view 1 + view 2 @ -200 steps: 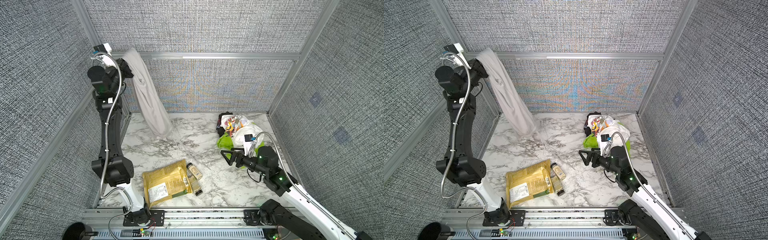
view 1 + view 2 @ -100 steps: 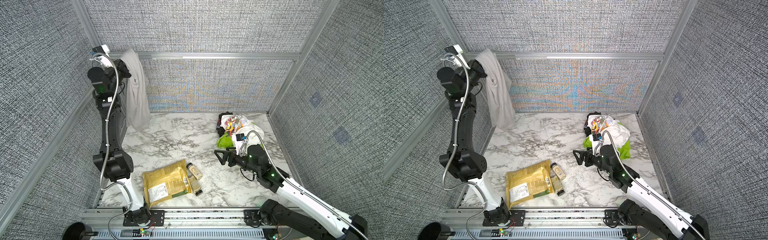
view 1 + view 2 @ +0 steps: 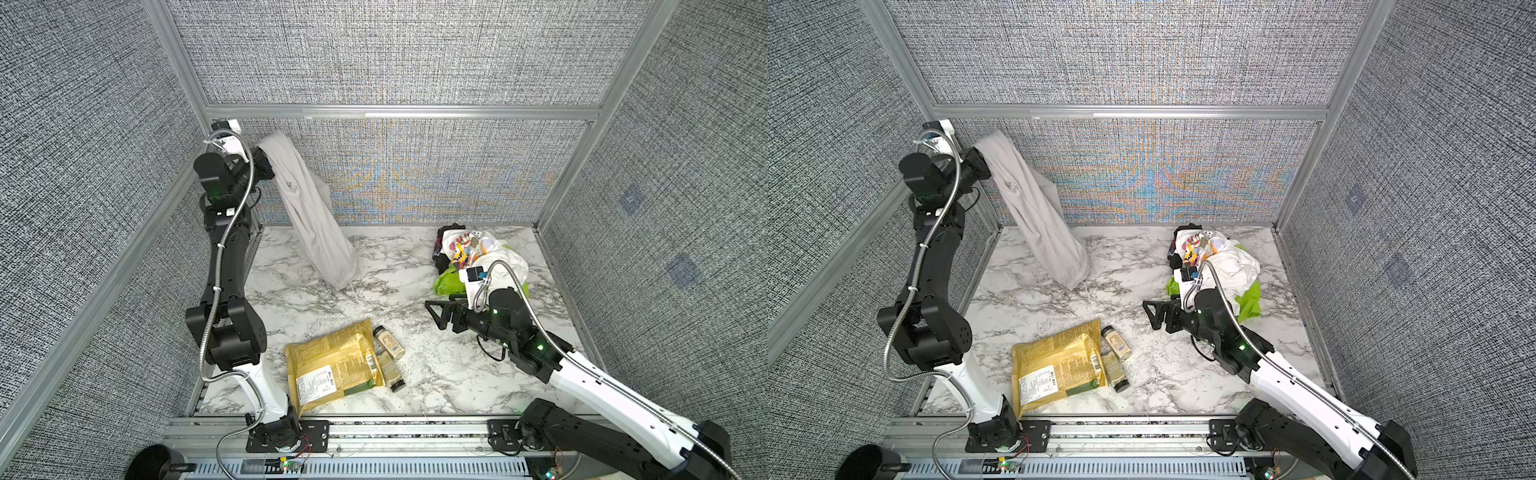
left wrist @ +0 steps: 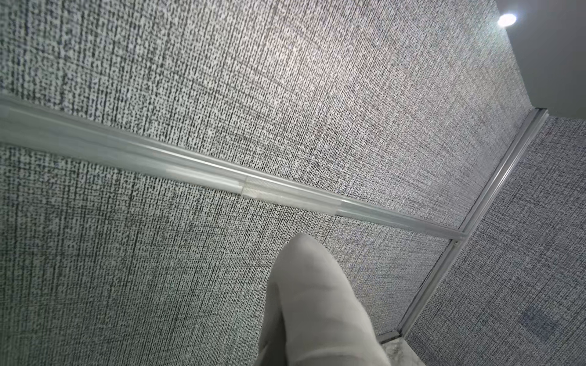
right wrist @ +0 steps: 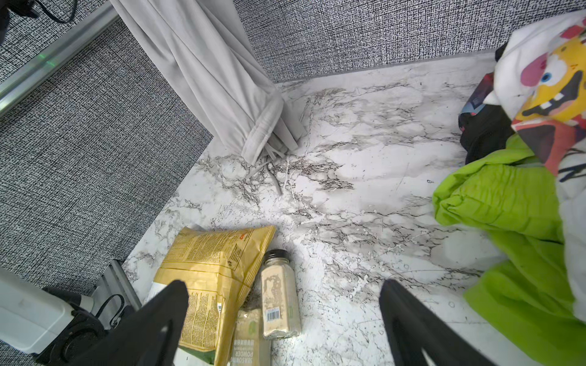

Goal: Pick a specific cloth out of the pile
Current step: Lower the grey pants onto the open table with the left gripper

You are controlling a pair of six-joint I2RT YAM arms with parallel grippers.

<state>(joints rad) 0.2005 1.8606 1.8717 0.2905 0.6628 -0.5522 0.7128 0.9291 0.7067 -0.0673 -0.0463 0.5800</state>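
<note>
The cloth (image 3: 309, 216) hangs in a long grey fold from the left gripper (image 3: 266, 164), which is raised high in the back left corner, near the wall (image 3: 415, 174). The gripper's fingers are clamped on the cloth's top end. The fabric bunches over them, so in both top views the fingertips themselves are hidden. In the left wrist view only a rounded lobe of the cloth (image 4: 317, 301) shows against the wall, with the fingers out of sight.

The cloth slants down and to the right. Its lower end, a gathered band (image 5: 263, 133), seems to rest on the marble table (image 3: 415, 270), though contact is hard to judge. Thin drawstrings (image 5: 276, 177) trail from that end onto the table.

The pile (image 3: 478, 257) lies well apart from the cloth, in the back right corner. It has a white cartoon print (image 5: 551, 82) on top, black fabric beneath and a bright green garment (image 5: 507, 202) at the front.

The right gripper (image 3: 436, 314) hovers well above the table in front of the pile and points left across it. Its fingers (image 5: 152, 323) are spread wide, holding and touching nothing.

Near the front edge lie a yellow packet (image 3: 332, 365) and two spice jars (image 3: 388, 343), the jars just beside the packet's right edge.
</note>
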